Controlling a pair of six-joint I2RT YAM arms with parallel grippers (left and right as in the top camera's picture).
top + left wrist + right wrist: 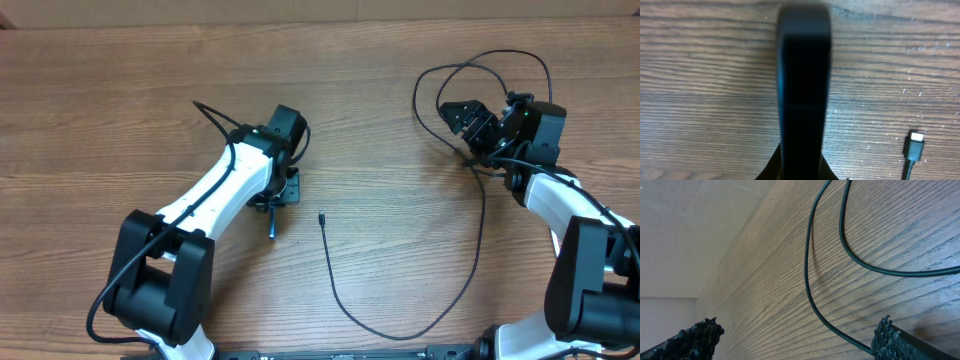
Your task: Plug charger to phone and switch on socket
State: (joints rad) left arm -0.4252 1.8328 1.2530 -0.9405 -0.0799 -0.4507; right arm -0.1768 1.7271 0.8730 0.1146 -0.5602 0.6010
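Left claw clenched, its fingers closed on a dark bar held between them, pointing almost straight down and low over the wooden table; whether it touches the wood we cannot tell; the charger lies slack on the table, its small connector tip just right of that claw and apart from it; from the tip the thin black cable runs nearward, bends right in a wide curve, then heads far along the right side into loose loops at the far right; right claw released, jaws spread wide and gripping nothing, lying among those loops; beyond its fingers two strands cross the wood; the cable's other end we cannot make out.
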